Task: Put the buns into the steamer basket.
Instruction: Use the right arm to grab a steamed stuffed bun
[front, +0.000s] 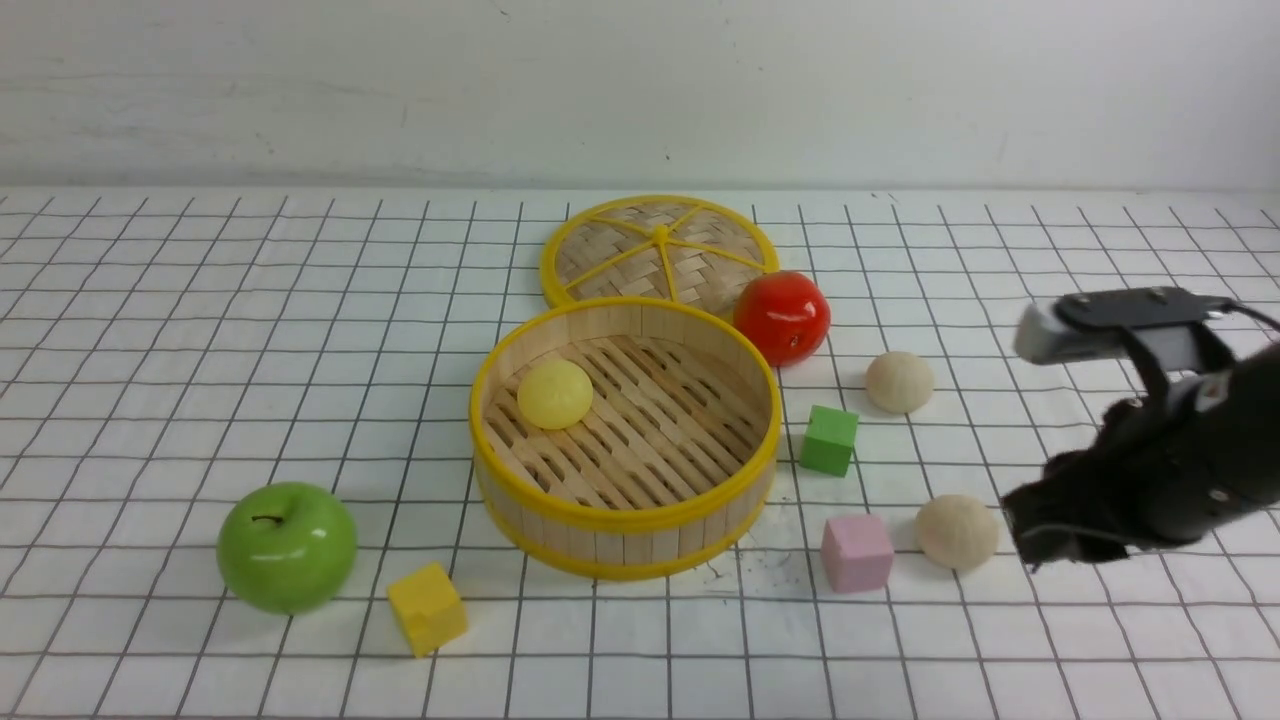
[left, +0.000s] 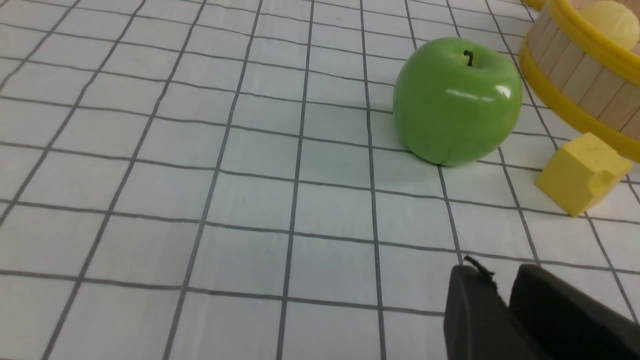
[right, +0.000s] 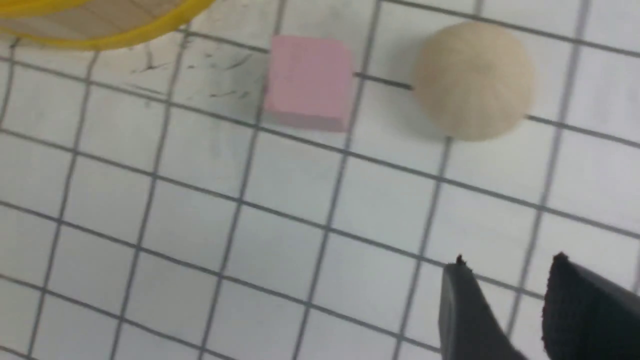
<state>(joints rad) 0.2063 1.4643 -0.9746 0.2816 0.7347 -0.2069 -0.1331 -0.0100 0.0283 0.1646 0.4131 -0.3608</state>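
The right arm reaches in low from the right, its gripper narrowly parted and empty, just beside the nearer beige bun. The left gripper hangs low over the worktop near the green apple, jaws together. There are three buns, with the yellow bun inside the steamer basket and the farther beige bun outside on its right; two apples, counting the red apple; three cubes; one lid.

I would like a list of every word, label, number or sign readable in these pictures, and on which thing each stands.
None: no text can be read. The steamer basket, lid, green apple and red apple carry no label. The dark marks on the table beside the basket are scuffs, not letters.
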